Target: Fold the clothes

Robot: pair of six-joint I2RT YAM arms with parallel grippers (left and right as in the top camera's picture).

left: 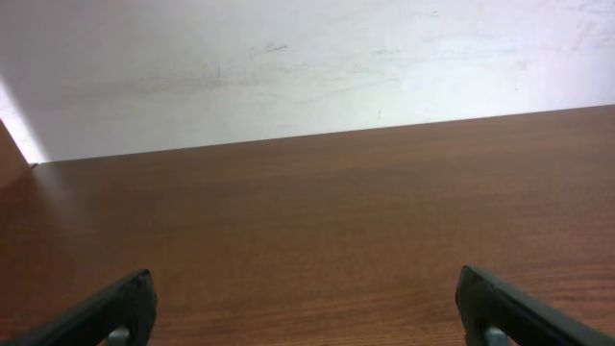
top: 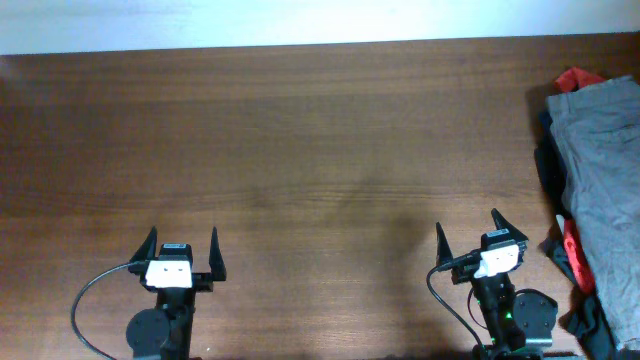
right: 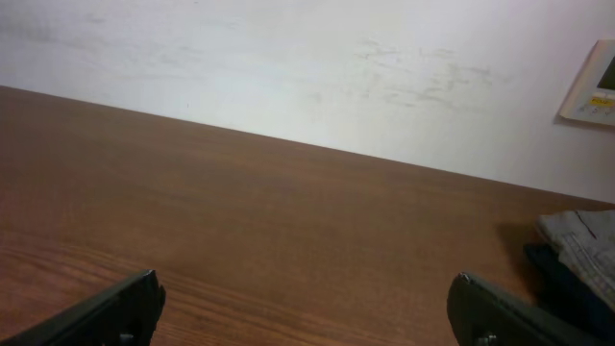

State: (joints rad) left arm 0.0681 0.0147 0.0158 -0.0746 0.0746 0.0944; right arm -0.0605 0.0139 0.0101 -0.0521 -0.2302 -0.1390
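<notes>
**Overhead view: both arms at the near edge, the clothes not yet touched**

The left gripper (top: 183,235) and the right gripper (top: 467,222) sit at the near edge of the table (top: 300,150). Both have their fingers spread wide and hold nothing, and each wrist view shows only bare wood between the fingertips.

The clothes (top: 605,170) are one grey-olive garment, lying rumpled at the far right and running out of frame. It rests on top of a navy garment (top: 545,160). A red cloth (top: 578,77) shows at the pile's far corner and again at its near side. The right gripper is near this pile, while the left is well apart from it.

Hazards, as judged from this layout:
- **Mixed layers.** The three fabrics overlap, so if you pinch low at the pile's edge you will likely catch navy or red along with the grey.
- **Dragging the stack.** Pulling the grey garment sideways could bring the whole stack with it, because the cloths lie on one another.
- **One-handed lift.** This would probably leave the garment bunched, and you need the left arm to cross most of the table before it can help.
- **Hidden cloth.** How much lies beyond the frame cannot be told, so weight hanging off the table could pull the garment away.

No brand or label can be read on any cloth. In the right wrist view a wall panel (right: 598,85) carries a small yellow mark — too small to read.
</notes>
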